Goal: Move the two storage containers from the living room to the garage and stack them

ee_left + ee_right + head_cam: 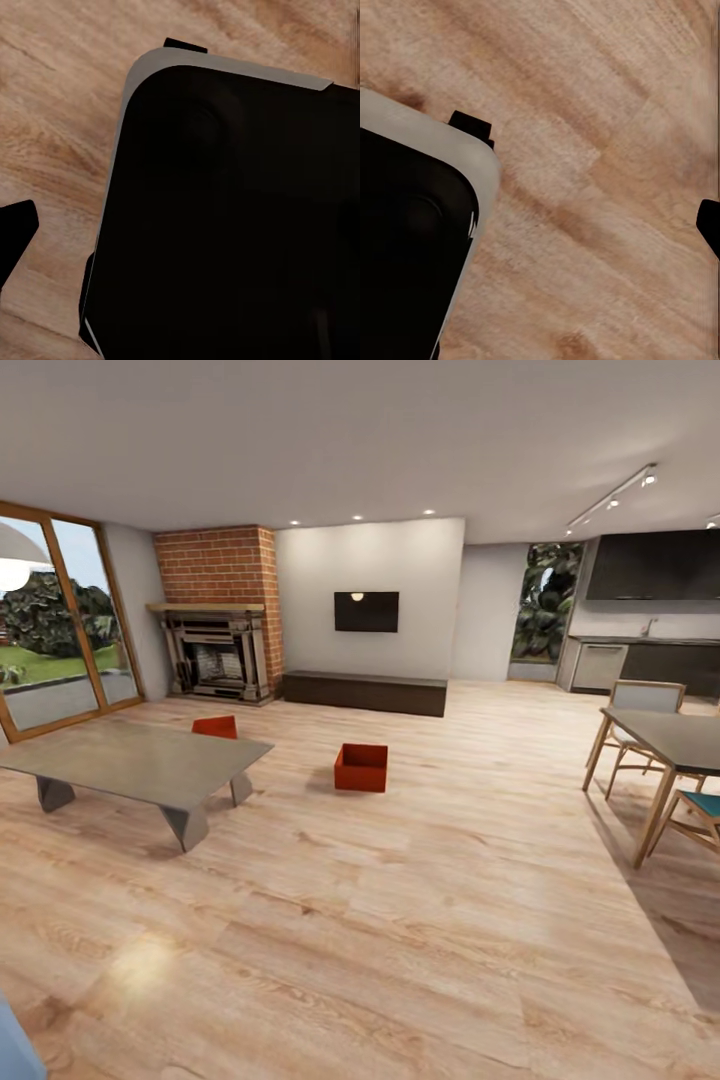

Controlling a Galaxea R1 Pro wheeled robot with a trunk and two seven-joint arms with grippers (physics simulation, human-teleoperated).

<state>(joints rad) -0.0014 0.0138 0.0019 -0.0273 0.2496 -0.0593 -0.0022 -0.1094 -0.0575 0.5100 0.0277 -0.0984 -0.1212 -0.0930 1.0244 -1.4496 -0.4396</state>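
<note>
Two red bins sit on the wood floor [420,920] of the living room. The near bin [361,767] stands in the open, upright, mouth up, well clear of other furniture. The far bin [215,726] sits just behind the low grey table [140,760], whose top hides its lower part.

We judge that we are at the very start: neither bin is picked up, and both lie well ahead of us. The step in hand is the approach. The next move calls for driving forward toward the near bin, which has free floor all round it, then bringing the arms down to its thin walls. The far bin will want a path round the table's end.

Of our jaws we cannot tell the state. Each wrist view looks down past the robot's dark base [240,225] to the planks; dark tips show at the picture edges, too little to judge how far apart they stand. Nothing appears to be held.

The floor is light plank, smooth and level, with a soft glare patch close to us. Beyond the bins stand a brick fireplace [215,615], a black TV [366,611] on a white wall and a long dark bench [365,692] beneath it. Glass doors [60,625] open on greenery at left; a dining table [665,745] with chairs and a dark kitchen [650,620] lie to the right. No garage is visible.
</note>
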